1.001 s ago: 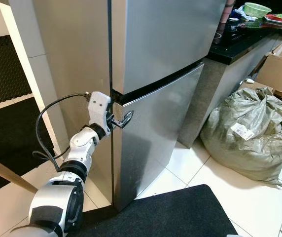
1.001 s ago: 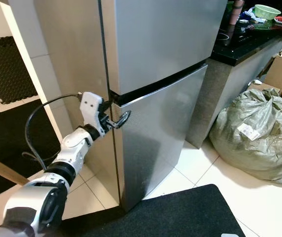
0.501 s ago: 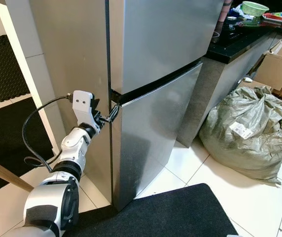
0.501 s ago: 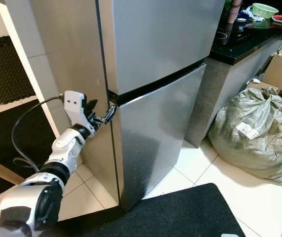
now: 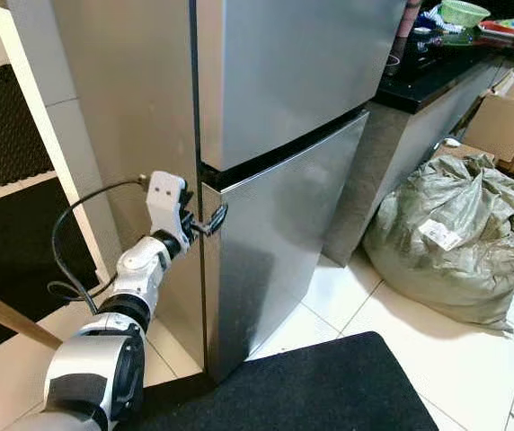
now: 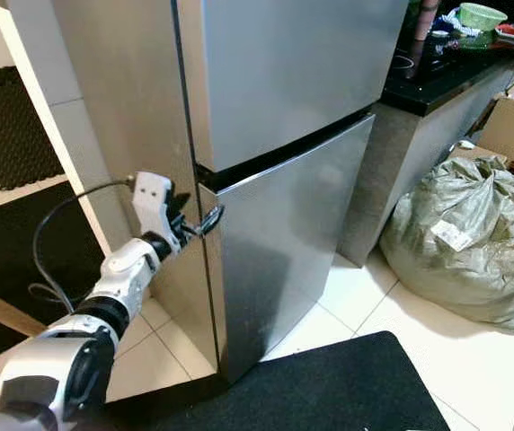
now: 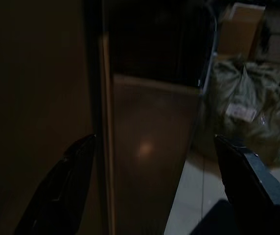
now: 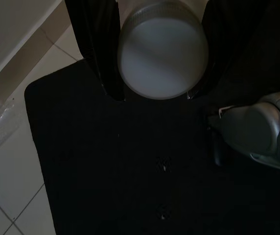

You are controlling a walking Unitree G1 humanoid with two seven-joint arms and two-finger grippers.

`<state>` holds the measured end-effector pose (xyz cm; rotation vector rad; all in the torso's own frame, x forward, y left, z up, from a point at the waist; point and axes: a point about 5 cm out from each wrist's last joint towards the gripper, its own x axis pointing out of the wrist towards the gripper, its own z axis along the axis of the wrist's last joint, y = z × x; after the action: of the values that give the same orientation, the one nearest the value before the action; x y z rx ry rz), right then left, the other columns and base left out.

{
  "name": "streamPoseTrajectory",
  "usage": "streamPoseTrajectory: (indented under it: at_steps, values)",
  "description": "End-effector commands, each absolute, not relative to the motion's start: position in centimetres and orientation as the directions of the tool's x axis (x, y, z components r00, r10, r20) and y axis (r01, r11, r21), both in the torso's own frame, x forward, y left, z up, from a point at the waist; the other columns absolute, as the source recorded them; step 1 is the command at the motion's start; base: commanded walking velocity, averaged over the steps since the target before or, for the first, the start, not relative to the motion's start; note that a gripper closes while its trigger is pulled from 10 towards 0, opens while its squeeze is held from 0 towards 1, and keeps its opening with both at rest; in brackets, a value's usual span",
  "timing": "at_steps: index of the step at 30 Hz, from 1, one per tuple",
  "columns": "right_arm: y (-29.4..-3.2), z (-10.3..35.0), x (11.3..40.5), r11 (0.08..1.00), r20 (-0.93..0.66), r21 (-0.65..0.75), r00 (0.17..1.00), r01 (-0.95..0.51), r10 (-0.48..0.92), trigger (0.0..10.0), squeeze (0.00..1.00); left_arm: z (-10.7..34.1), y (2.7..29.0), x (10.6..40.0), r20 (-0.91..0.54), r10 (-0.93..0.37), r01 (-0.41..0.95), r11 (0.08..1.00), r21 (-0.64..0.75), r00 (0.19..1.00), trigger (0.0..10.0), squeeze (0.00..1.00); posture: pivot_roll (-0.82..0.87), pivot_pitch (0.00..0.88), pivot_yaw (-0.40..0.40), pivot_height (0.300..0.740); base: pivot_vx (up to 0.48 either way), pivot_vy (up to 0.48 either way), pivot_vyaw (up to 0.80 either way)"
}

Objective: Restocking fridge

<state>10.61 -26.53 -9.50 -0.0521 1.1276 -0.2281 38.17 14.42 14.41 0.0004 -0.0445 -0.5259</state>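
White floor tiles and a black mat occupy the lower frame. Right gripper, hanging over the mat, has its fingers pinching a round white container. Left gripper, centre-left, has its black fingers spread at the corner of the fridge, level with the top of the lower door; both doors are closed. Right of the fridge: a black countertop in the upper right, a stuffed grey-green sack on the tiles, and a cardboard box beyond it.
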Motion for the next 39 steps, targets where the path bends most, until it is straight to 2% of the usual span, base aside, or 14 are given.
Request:
streamPoseTrajectory:
  at_steps: [1, 8, 13, 24, 39]
  values:
    - [-26.4, -9.5, 10.5, 0.975, -0.886, -0.157, 0.414, 0.157, -0.21, 10.0, 0.0, 13.5, 14.9, 37.9, -0.001, -0.493, 0.493, 0.87, 0.005, 0.87, 10.0, 0.0, -0.15, 0.062, -0.018, 0.74, 0.0, 0.0, 0.0]
    - [-26.5, -9.6, 10.2, 0.974, -0.887, -0.159, 0.41, 0.161, -0.212, 10.0, 0.0, 13.3, 14.7, 37.8, -0.021, -0.497, 0.497, 0.867, 0.009, 0.867, 10.0, 0.0, -0.16, 0.066, -0.013, 0.74, 0.0, 0.0, 0.0]
    - [-26.6, -9.6, 10.1, 0.973, -0.886, -0.161, 0.411, 0.165, -0.216, 10.0, 0.0, 13.3, 15.1, 38.0, -0.039, -0.453, 0.454, 0.891, 0.025, 0.891, 10.0, 0.0, -0.17, 0.066, -0.011, 0.74, 0.0, 0.0, 0.0]
    - [-26.9, -9.5, 9.9, 0.971, -0.885, -0.167, 0.409, 0.172, -0.224, 10.0, 0.0, 13.5, 16.1, 38.5, -0.05, -0.377, 0.371, 0.924, -0.096, 0.925, 10.0, 0.0, -0.17, 0.074, -0.009, 0.74, 0.0, 0.0, 0.0]
    - [-26.9, -9.6, 9.6, 0.969, -0.886, -0.168, 0.404, 0.179, -0.228, 10.0, 0.0, 14.1, 15.6, 38.9, -0.047, -0.389, 0.381, 0.916, -0.124, 0.92, 10.0, 0.0, -0.19, 0.083, -0.004, 0.74, 0.0, 0.0, 0.0]
